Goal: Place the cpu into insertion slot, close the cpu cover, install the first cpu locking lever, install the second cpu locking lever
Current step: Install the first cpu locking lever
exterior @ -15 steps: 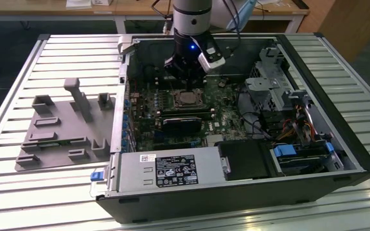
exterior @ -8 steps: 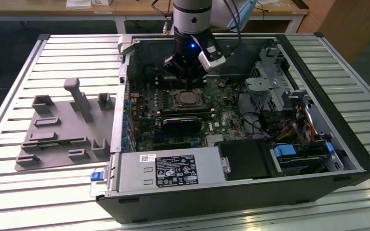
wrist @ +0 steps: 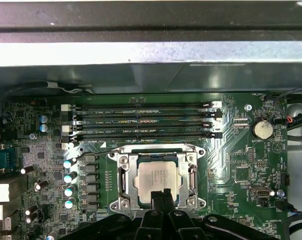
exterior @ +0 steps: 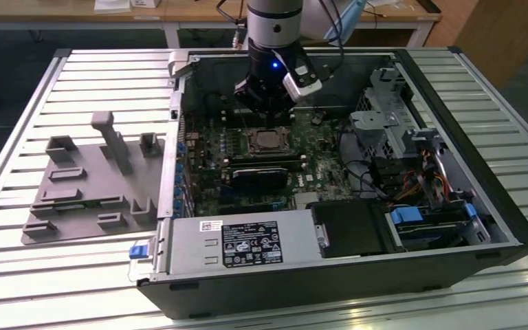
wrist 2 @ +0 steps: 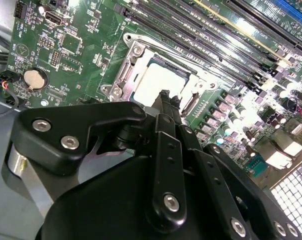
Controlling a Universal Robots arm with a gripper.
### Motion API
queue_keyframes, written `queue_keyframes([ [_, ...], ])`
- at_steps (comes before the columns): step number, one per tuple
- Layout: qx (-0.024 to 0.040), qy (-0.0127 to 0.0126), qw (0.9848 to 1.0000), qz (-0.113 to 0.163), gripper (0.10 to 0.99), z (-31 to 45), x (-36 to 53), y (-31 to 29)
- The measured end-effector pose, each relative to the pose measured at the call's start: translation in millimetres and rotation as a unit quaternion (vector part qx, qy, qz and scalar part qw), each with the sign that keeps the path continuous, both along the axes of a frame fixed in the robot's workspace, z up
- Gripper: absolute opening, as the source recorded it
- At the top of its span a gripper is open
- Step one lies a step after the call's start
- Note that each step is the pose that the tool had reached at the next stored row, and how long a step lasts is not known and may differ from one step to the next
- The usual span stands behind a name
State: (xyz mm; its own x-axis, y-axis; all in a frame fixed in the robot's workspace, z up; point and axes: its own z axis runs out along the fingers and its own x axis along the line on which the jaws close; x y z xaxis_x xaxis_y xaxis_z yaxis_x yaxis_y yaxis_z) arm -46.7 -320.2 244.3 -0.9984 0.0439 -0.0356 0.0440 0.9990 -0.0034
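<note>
1. Broadly, a slatted pale metal bench (exterior: 25, 89) carries an open black computer tower case (exterior: 337, 282) lying on its side. A grey moulded plastic fixture plate (exterior: 80, 199) sits beside the case on the exterior view's left.
2. Inside the case lies the green motherboard (wrist: 241, 165), its long narrow black memory slots (wrist: 141, 120) running alongside the socket.
3. The silver and black robot arm (exterior: 273, 27) reaches down into the case above the socket.
4. The black claw (wrist: 161, 196) hangs over one edge of the chip. In both wrist views its fingers (wrist 2: 163, 100) are pressed together with nothing between them, and I cannot tell whether they touch the chip.
5. The cpu cover (wrist: 125, 175), a thin silver square metal frame with a window, lies flat around the chip.
6. The cpu (wrist: 155, 175), a small flat square chip with a dull silver-beige top, sits in the insertion slot (wrist: 154, 150), a square dark socket with a thin silver rim. It shows through the cover's window.
7. A round silver coin battery (wrist: 262, 129) sits on the board, well apart from the socket.
</note>
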Motion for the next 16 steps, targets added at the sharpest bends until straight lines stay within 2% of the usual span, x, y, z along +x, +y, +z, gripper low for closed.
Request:
queue_keyframes([
  [8, -0.0001, 0.0000, 1.0000, 0.000, 0.102, 0.1, -3.3, 0.0],
  [11, 0.0000, -0.0001, 1.0000, 0.000, 0.102, 0.1, -10.0, 0.0],
  [16, 0.0000, -0.0015, 1.0000, 0.000, 0.102, 0.1, -27.3, 0.0],
])
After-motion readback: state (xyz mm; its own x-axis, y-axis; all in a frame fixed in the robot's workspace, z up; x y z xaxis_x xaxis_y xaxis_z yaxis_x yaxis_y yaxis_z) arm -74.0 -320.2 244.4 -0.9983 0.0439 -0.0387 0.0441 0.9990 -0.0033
